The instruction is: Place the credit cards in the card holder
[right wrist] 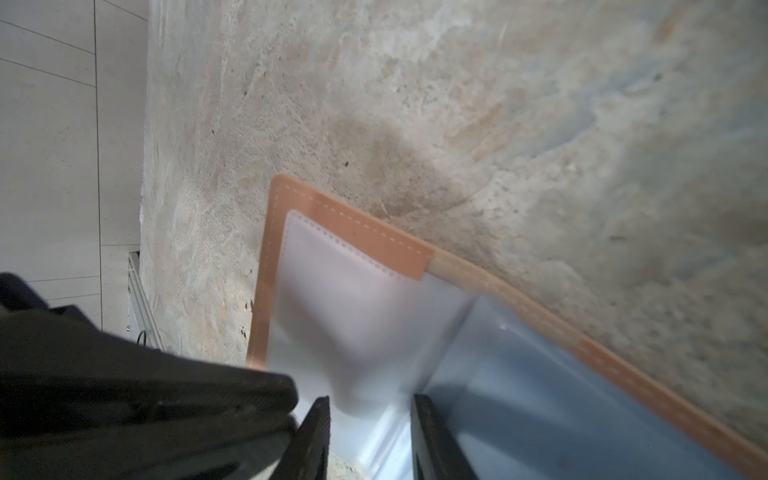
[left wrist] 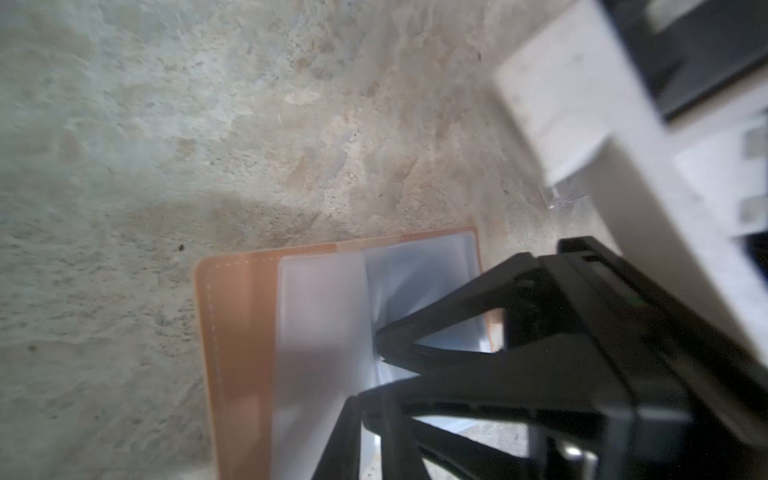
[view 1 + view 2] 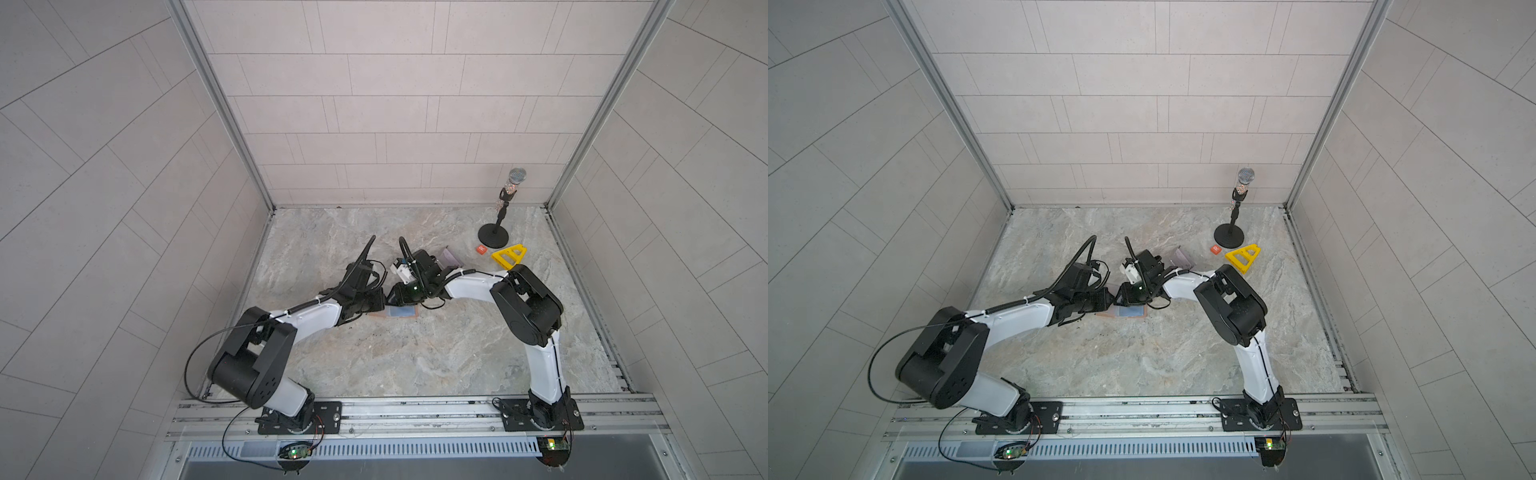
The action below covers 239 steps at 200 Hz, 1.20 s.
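The tan-pink card holder (image 3: 399, 313) (image 3: 1129, 312) lies open on the marble floor, its pale plastic sleeves (image 2: 320, 332) showing. A whitish-blue card (image 1: 540, 395) sits under a sleeve. Both grippers meet above it. My left gripper (image 2: 368, 419) (image 3: 374, 303) has its jaws nearly together on a pale sleeve leaf. My right gripper (image 1: 370, 415) (image 3: 405, 291) stands open astride a blurred pale leaf (image 1: 353, 332) without touching it. A lilac card (image 3: 451, 259) leans in a clear box behind the right wrist.
A microphone on a round black stand (image 3: 493, 237) is at the back right. Near it lie a small orange tile (image 3: 481, 249) and a yellow triangular frame (image 3: 509, 255). Tiled walls close the back and both sides.
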{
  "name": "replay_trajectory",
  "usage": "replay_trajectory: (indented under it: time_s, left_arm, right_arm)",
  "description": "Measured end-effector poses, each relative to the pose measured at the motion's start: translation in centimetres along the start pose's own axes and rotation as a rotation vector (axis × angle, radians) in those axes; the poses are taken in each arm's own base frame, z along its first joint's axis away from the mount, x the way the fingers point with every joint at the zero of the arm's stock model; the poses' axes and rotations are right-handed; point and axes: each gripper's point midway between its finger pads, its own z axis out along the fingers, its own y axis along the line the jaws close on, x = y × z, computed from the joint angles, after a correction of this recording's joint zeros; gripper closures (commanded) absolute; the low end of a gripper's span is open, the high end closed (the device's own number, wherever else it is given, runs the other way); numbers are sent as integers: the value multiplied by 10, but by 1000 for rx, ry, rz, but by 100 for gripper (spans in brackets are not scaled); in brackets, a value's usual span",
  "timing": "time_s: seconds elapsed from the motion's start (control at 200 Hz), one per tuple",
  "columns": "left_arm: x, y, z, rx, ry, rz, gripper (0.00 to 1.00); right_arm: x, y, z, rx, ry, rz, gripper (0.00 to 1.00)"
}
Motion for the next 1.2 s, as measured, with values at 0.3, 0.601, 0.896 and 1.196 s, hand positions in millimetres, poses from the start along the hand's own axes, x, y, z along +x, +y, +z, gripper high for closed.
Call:
replay_trajectory:
  time_s: [0.3,0.601,0.896,1.196]
  left_arm:
    - [1,18,22,-45,-2,-28,88]
    - [-3,22,21,-70,-32,-23,88]
    - [0,30,12,-118,-37,-23,88]
    - [9,25,7,-95,8,-17,85]
  right_arm:
    - [0,-1,-4,30,-14,-15,62]
    - [4,-12,-19,85,-25,-10,64]
    - [2,-27,-28,127,-43,12,69]
    - [5,-22,-35,122,-36,2,68]
